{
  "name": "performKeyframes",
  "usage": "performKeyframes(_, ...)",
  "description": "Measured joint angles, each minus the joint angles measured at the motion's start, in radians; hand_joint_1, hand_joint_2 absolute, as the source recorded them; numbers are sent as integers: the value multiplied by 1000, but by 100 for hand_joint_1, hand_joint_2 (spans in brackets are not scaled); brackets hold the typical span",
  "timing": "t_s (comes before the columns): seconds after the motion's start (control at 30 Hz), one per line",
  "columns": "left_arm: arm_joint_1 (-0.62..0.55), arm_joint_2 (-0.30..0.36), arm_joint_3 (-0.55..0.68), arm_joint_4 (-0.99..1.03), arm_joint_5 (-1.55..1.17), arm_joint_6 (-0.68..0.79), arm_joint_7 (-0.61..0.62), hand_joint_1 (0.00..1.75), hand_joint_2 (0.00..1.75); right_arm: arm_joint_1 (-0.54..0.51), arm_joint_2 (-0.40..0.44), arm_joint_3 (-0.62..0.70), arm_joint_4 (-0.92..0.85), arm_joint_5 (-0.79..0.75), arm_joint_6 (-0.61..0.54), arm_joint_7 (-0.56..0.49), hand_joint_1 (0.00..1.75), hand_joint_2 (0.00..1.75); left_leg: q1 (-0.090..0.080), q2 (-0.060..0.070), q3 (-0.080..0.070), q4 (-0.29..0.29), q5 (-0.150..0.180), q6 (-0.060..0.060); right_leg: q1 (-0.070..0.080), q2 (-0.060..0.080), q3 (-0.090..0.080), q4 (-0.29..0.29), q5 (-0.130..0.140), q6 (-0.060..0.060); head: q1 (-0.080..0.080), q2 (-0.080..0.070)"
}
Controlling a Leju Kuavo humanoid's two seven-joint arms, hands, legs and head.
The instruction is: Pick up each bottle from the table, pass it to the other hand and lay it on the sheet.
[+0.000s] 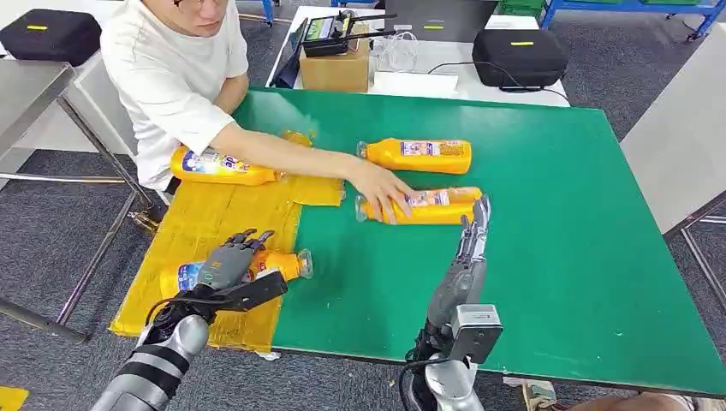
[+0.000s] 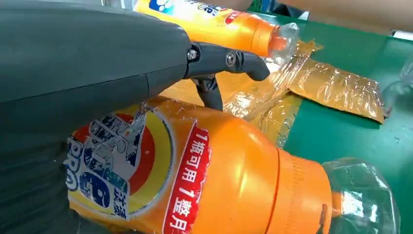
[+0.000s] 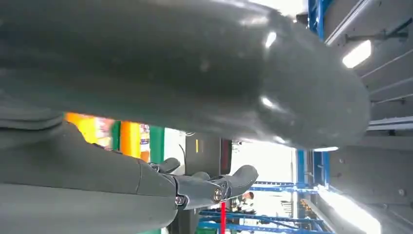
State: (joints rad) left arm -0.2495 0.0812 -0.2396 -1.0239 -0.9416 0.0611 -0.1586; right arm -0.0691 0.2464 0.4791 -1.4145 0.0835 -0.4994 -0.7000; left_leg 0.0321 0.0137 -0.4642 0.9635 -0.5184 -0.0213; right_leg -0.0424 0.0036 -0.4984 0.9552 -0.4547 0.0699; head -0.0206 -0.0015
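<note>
While the left hand (image 1: 229, 264) rests over a bottle (image 1: 282, 261) lying on its side on the yellow sheet (image 1: 205, 214), fingers draped across the label, it is hard to judge whether the grip is firm or already loosening; the left wrist view shows the palm against the bottle body and a thumb arched above it, so I log it as letting go of that bottle. A second bottle (image 1: 221, 166) lies on the far part of the sheet, near the person (image 1: 175, 77) seated at the counter's far left corner. Two more bottles are on the green counter (image 1: 548, 223): the far one (image 1: 418, 155) lies apart, untouched; the near one (image 1: 425, 206) has the person's hand (image 1: 381, 190) pressed on its cap end. The right hand (image 1: 473, 233) stands upright just beside that near bottle's base, fingers straight and apart, holding nothing; contact with the bottle cannot be confirmed. Judgement on progress: about halfway. Two bottles are at the sheet, one apparently in the last stage of being laid down. Two remain to be picked up, passed across and placed. The right hand looks set to take the near bottle once the person's hand clears it.
</note>
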Motion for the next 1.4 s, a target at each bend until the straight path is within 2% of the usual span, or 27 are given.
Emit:
performKeyframes(0.13,11,-10,26,-18,162,-76,-79,0,175,1,10,-13,6,5,32,0,0,0,0,0,0,0,0,0,0,0,1,0,0,0,-1,0)
performKeyframes(0.27,65,-30,47,-88,236,-26,-110,0,175,1,16,-23,21,-6,59,0,0,0,0,-1,0,0,0,0,0,0,0,0,0,0,0,0)
performKeyframes(0.37,120,-71,79,-166,357,94,-257,0,175,1,16,-24,33,-8,59,0,0,0,0,0,-1,1,0,0,0,0,-1,0,0,0,0,0)
performKeyframes(0.5,157,-188,117,-324,542,380,-462,0,175,-1,16,-13,61,49,6,0,0,0,0,-2,-3,1,0,0,0,0,-2,-1,0,0,0,0)
performKeyframes(0.63,176,-253,120,-454,643,478,-517,0,175,-7,11,-7,104,138,4,8,0,0,0,-2,-3,1,0,0,0,0,-2,-1,0,0,0,0)
performKeyframes(0.7,192,-271,117,-510,686,506,-533,0,175,-8,0,-4,125,267,5,57,0,0,0,-1,-3,0,0,0,1,0,-2,-1,0,0,0,0)
performKeyframes(0.73,200,-274,110,-541,697,535,-537,0,175,-7,-9,-2,134,352,1,89,0,175,0,-1,-3,0,0,0,1,0,-2,-1,0,0,0,0)
performKeyframes(0.8,217,-272,89,-610,726,602,-541,0,175,-1,-36,3,148,508,0,158,0,175,0,-2,-3,1,0,0,1,-1,-2,-1,0,0,0,0)
performKeyframes(1.0,268,-271,61,-764,715,634,-543,0,175,29,-120,10,163,749,77,315,0,175,0,-2,-4,1,0,0,0,-1,-2,-2,0,0,0,0)
performKeyframes(1.27,308,-256,24,-821,703,626,-543,0,175,59,-209,10,139,918,147,434,0,175,0,-2,-4,1,0,0,0,-1,-3,-2,0,0,0,0)
performKeyframes(1.4,318,-253,13,-824,691,618,-543,0,175,57,-243,10,129,940,197,476,0,175,0,-2,-4,1,0,0,0,-1,-3,-2,0,0,0,0)
